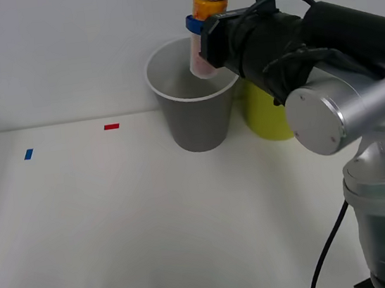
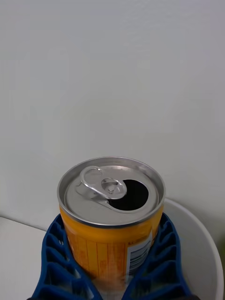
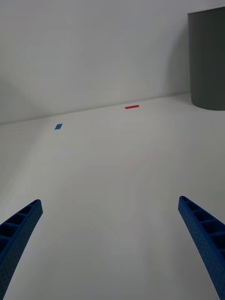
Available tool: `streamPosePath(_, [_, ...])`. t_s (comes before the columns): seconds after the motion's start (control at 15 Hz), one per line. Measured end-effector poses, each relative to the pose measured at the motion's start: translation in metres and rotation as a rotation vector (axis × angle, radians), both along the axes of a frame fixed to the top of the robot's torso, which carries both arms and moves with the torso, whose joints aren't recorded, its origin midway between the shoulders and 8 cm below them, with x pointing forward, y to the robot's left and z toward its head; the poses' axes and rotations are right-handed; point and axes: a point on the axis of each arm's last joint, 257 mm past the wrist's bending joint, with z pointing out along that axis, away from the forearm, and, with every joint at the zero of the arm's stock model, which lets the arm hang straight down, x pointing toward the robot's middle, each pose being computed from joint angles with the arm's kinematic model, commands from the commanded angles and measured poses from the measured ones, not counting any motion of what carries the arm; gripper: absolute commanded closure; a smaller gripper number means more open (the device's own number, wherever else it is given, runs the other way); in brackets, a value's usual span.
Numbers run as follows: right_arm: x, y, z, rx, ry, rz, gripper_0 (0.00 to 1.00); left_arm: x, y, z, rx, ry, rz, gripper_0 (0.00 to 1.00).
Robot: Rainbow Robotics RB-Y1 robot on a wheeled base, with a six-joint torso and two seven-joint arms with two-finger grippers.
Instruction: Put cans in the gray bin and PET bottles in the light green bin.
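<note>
- Right gripper (image 1: 198,40) clamped on the can (image 1: 206,28); blue ribbed fingers (image 2: 56,262) press both flanks of the body, orange band and silver top standing clear above them.
- Can upright to slightly tilted, held aloft. Top already opened: tab (image 2: 101,183) lifted back, dark mouth hole beside it.
- Gray bin (image 1: 195,108) directly beneath the gripper; the can's lower end sits at about rim level over the bin's far right side, not touching the wall as far as can be judged. The white rim (image 2: 206,253) curves just behind the fingers in the right wrist view.
- Light green bin (image 1: 267,116) just beyond the gray one, on the gripper's arm side, largely hidden by the right arm (image 1: 323,56). Whether the two bins touch: cannot tell.
- Left gripper (image 3: 110,243) well apart from all this, low over the white table (image 1: 117,218), fingers spread wide, holding nothing.
- Red tape mark (image 1: 111,126) and blue tape mark (image 1: 28,154) on the table ahead of the left gripper; gray bin's wall farther off.
</note>
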Motion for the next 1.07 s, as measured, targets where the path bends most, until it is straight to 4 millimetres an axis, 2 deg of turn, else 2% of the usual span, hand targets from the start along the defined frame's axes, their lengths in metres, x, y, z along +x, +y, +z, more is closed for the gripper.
streamPosePath(0.27, [0.037,0.004,0.008,-0.014,-0.045,0.0,1.0,0.0,0.0,0.0,0.0,0.0,0.0,0.0])
streamPosePath(0.6, [0.065,0.005,0.006,-0.009,-0.057,0.007,1.0,0.0,0.0,0.0,0.0,0.0,0.0,0.0])
streamPosePath(0.8, [0.07,0.011,0.005,-0.011,-0.065,0.02,1.0,0.0,0.0,0.0,0.0,0.0,0.0,0.0])
streamPosePath(0.87, [0.069,0.013,0.005,-0.012,-0.068,0.023,0.91,0.0,0.0,0.0,0.0,0.0,0.0,0.0])
streamPosePath(0.93, [0.069,0.013,0.006,-0.013,-0.072,0.025,0.48,0.0,0.0,0.0,0.0,0.0,0.0,0.0])
streamPosePath(1.0, [0.069,0.013,0.006,-0.013,-0.074,0.025,0.0,0.0,0.0,0.0,0.0,0.0,0.0,0.0])
streamPosePath(1.07, [0.069,0.013,0.006,-0.015,-0.077,0.025,0.0,0.0,0.0,0.0,0.0,0.0,0.0,0.0])
